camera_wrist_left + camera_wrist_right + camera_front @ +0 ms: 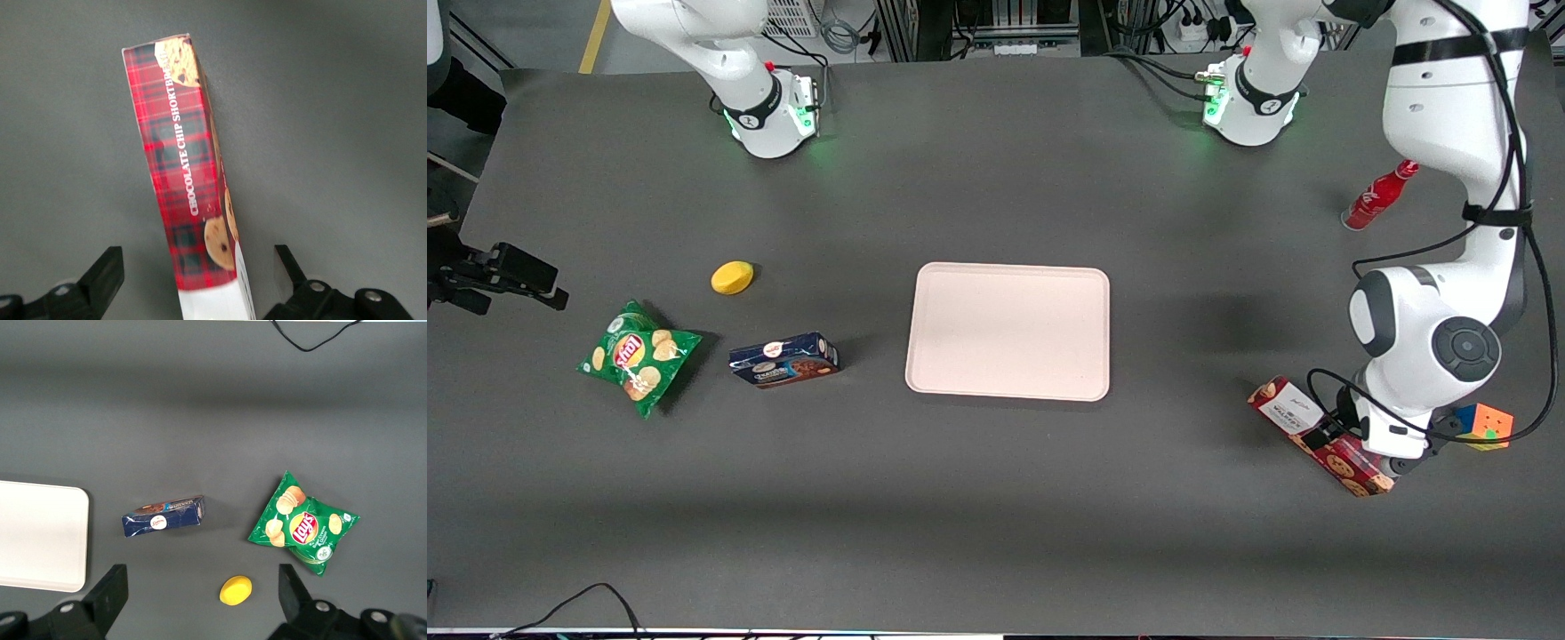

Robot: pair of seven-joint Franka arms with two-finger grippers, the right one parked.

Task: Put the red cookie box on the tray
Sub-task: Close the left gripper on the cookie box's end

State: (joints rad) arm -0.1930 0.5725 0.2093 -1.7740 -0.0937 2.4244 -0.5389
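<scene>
The red cookie box (1319,434) lies on the table toward the working arm's end, well apart from the tray (1009,333). It is a long dark-red plaid carton with cookie pictures and a white label end. My left gripper (1347,437) is low over the box's middle. In the left wrist view the red cookie box (190,180) runs between the two black fingers (107,270). The gripper (198,257) is open, with a gap showing on each side of the carton. The tray is a pale cream-pink rectangle at the table's middle with nothing on it.
A Rubik's cube (1485,425) sits close beside my wrist, and a red bottle (1376,197) stands farther from the front camera. Toward the parked arm's end lie a dark-blue cookie box (784,360), a green chips bag (639,356) and a yellow object (732,277).
</scene>
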